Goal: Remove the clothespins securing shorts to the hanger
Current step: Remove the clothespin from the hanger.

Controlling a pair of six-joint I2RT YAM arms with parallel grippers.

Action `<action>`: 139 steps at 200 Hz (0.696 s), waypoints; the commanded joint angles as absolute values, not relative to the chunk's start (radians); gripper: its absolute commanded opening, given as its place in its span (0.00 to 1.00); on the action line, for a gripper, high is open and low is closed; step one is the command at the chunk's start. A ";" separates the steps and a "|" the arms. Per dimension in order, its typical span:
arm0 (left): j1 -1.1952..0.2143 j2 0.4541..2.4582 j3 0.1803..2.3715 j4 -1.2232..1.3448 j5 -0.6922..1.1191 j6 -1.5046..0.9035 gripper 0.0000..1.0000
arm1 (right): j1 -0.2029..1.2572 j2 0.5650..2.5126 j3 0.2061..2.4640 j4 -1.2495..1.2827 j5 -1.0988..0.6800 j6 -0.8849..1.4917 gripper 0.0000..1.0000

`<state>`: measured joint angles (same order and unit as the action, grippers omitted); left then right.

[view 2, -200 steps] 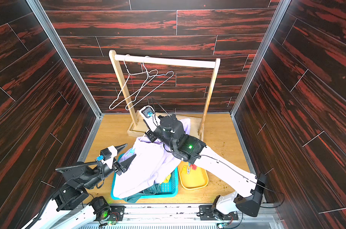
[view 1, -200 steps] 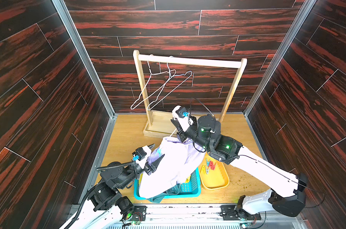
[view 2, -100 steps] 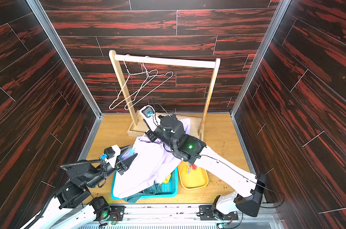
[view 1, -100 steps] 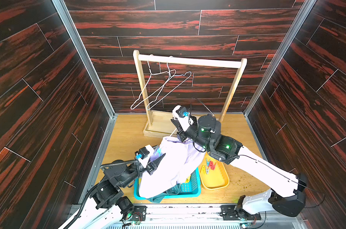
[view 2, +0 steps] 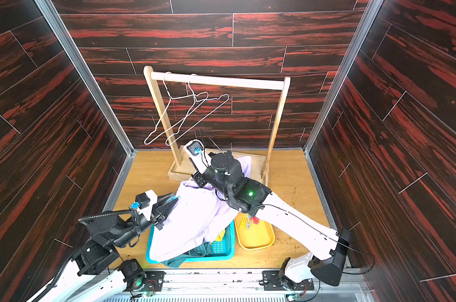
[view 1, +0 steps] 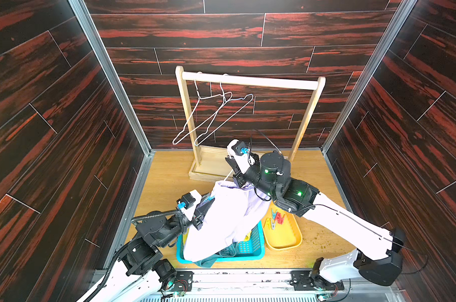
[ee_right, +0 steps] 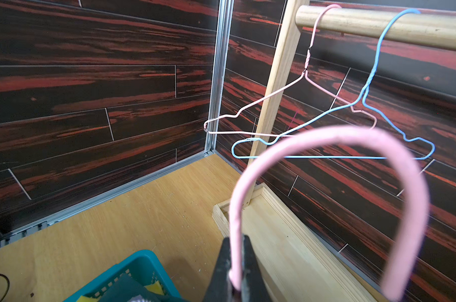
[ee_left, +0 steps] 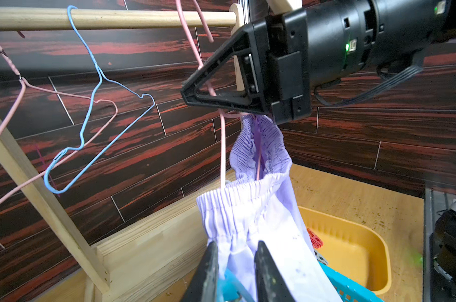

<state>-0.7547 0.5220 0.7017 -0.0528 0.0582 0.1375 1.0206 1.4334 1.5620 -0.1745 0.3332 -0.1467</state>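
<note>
If the shorts (ee_left: 260, 217) are pinched with the clothespin (ee_left: 229, 282) by the left gripper (ee_left: 236, 243) — grip not clear — the hanger (ee_right: 326, 133) clamped in the right gripper (ee_right: 236, 239) could be yanked.

clothespins (view 1: 276, 218) in tray (view 1: 284, 238), basket (view 1: 247, 248) to L, rack (view 1: 247, 81) behind

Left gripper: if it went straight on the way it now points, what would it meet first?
The lavender shorts: their fabric lies right between the left gripper's fingertips, hanging from the pink hanger. What lies behind the cloth is hidden.
</note>
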 commanded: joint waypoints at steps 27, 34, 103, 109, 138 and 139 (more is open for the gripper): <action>-0.759 0.528 0.705 -0.043 0.050 0.127 0.11 | 1.017 1.380 1.554 -0.126 0.337 -0.135 0.00; -0.759 0.527 0.706 -0.046 0.049 0.127 0.08 | 1.017 1.381 1.554 -0.126 0.338 -0.134 0.00; -0.759 0.474 0.688 -0.017 -0.015 0.106 0.00 | 1.016 1.391 1.554 -0.133 0.339 -0.127 0.00; -0.759 0.461 0.683 -0.008 -0.031 0.105 0.00 | 1.016 1.393 1.553 -0.135 0.341 -0.127 0.00; -0.758 0.402 0.665 0.015 -0.088 0.098 0.00 | 1.015 1.396 1.546 -0.133 0.341 -0.118 0.00; -0.758 0.400 0.666 0.016 -0.089 0.098 0.00 | 1.015 1.396 1.546 -0.133 0.341 -0.118 0.00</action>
<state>-0.7551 0.4427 0.6827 -0.0372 -0.0250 0.1120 1.0187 1.4334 1.5562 -0.1722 0.3332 -0.1341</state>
